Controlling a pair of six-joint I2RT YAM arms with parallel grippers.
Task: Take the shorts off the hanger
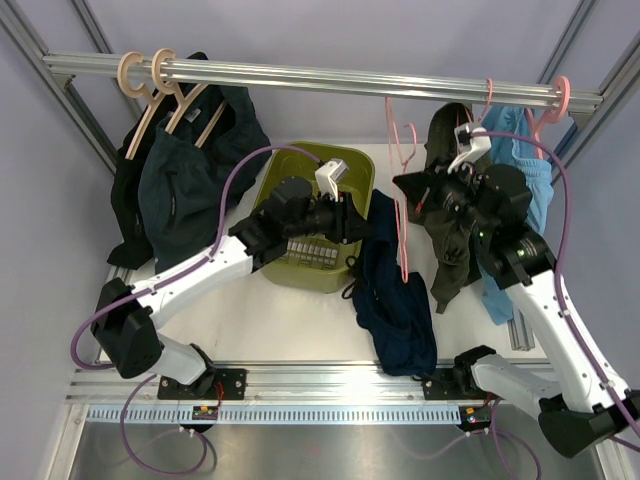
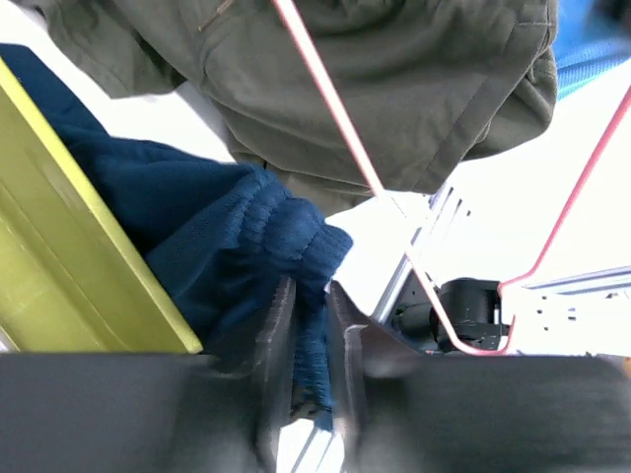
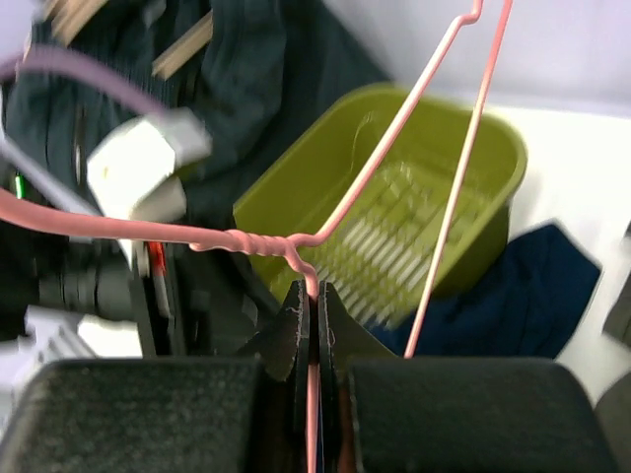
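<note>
Dark navy soft-fabric shorts (image 1: 398, 300) sprawl centre frame, from the olive-green plastic basket (image 1: 310, 275) onto the counter (image 1: 290, 320), beside the thin pink wire hanger (image 1: 403, 215). They look limp, light and grippy, so take the ribbed waistband. Left fingers (image 2: 279, 325) are slightly parted; can't tell if pinching it. Right fingers (image 3: 296, 335) are clenched on the hanger wire.

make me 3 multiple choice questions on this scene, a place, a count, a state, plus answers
1. Where do the shorts lie? A on the table beside the green basket; B on a shelf; C on the floor.
2. How many wooden hangers hang on the rail? A one; B two; C four.
3. The right gripper is: A open; B shut on a wooden hanger; C shut on the hanger.
Answers: 1 A, they sprawl right of the basket; 2 B, two beige hooks at the rail's left end; 3 C, pink wire pinched between its jaws.
</note>
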